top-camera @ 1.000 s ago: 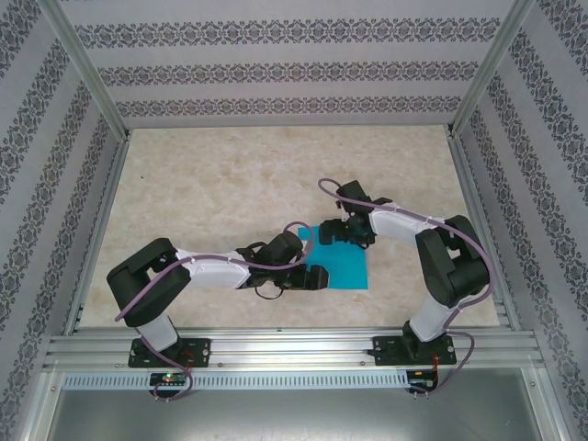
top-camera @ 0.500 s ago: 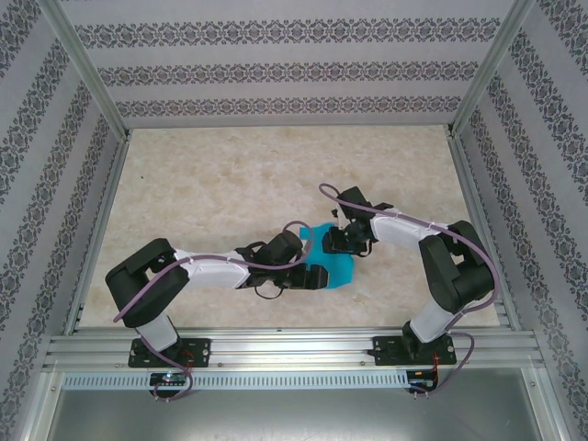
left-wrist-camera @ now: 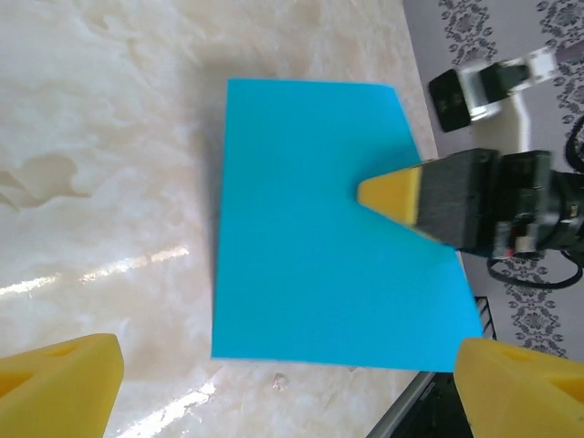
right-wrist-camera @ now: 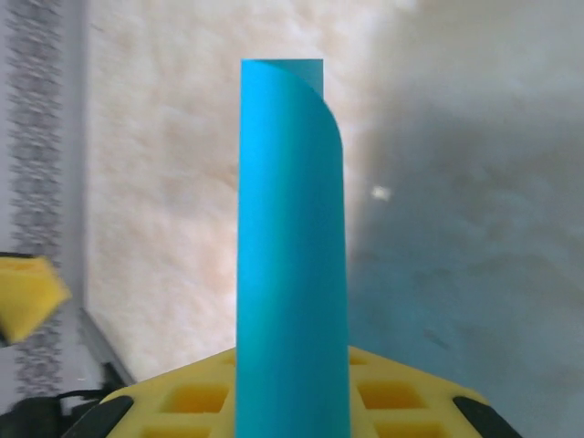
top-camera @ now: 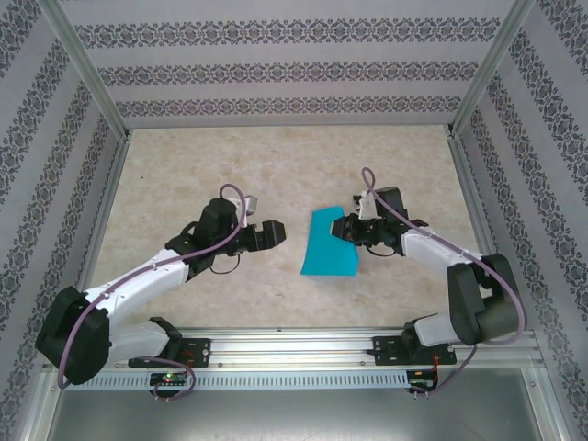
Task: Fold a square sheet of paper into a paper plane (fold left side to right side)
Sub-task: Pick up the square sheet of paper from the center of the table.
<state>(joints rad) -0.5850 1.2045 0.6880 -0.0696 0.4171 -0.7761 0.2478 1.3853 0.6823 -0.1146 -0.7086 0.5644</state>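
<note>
Teal square sheet of paper (top-camera: 329,248): right edge pinched in right hand (top-camera: 353,229); left hand (top-camera: 273,234) wide, apart. Risk: thin sheet slipping or buckling, skewing the crease

Bare beige marbled tabletop (top-camera: 276,165) across the far half, free gap between left gripper (top-camera: 276,234) and thin teal-blue paper sheet (top-camera: 327,250), right gripper (top-camera: 349,230) blocking sheet's right edge

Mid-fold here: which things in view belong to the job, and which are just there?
Job: square sheet of paper; right gripper, gripping its edge; left gripper, open, clear of it.
Not job: table; patterned walls; metal rail.
</note>
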